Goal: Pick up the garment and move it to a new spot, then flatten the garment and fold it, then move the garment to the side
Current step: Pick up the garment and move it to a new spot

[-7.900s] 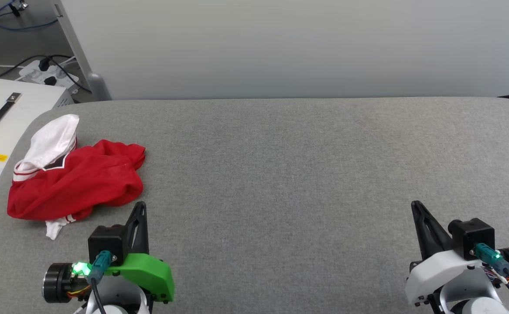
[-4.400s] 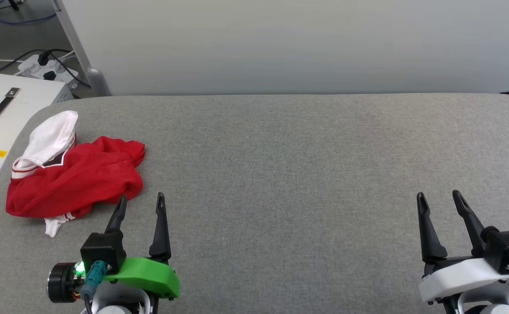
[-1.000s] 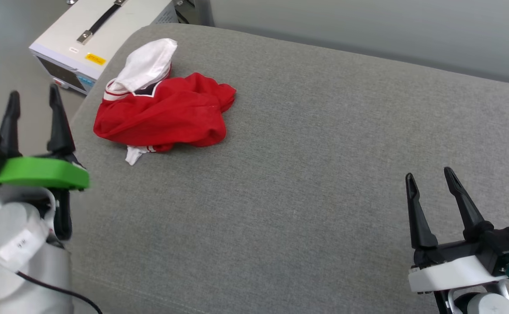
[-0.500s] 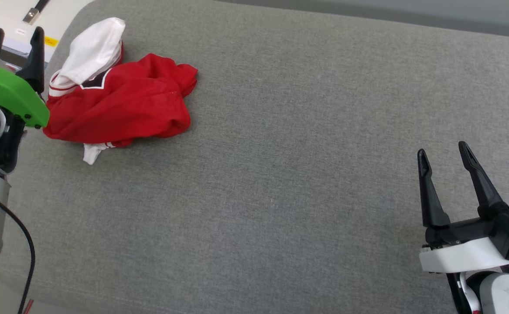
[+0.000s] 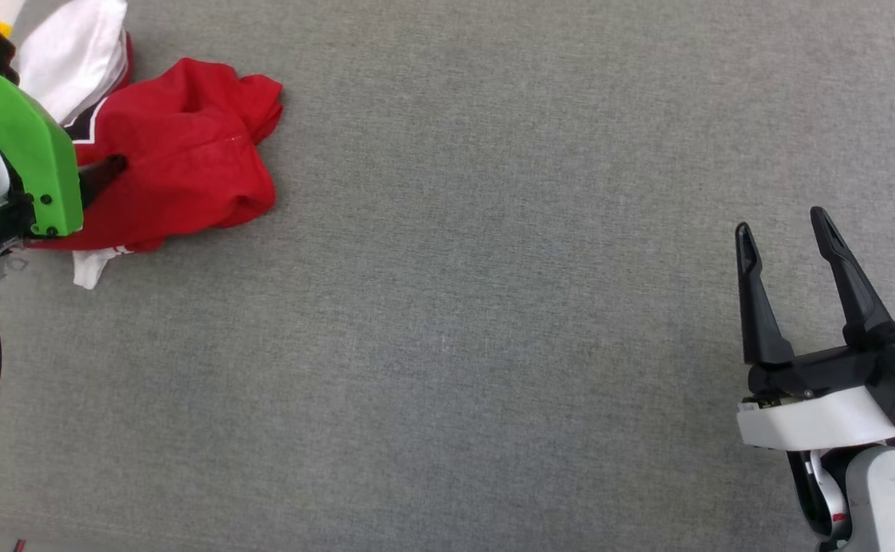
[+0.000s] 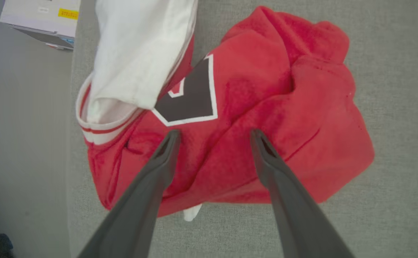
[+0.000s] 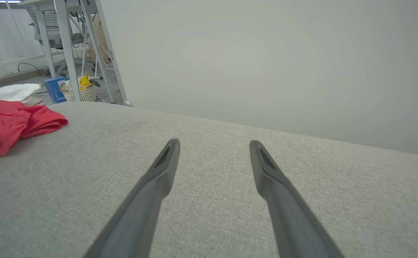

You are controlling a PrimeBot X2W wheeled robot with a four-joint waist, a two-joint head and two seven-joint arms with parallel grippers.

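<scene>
Left gripper [image 6: 214, 134], jaws apart, has swung over the red jersey [image 6: 284, 107] at ten o'clock, poised to grasp.

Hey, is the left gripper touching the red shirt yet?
Cannot tell. The left wrist view has the open left gripper over the garment, tips overlapping red cloth, but looking along the fingers hides any gap.

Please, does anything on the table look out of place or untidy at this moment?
Yes. The garment lies in a crumpled heap at the left edge of the table, with a white sleeve flopped over the red cloth. Nothing looks torn or spilled.
</scene>
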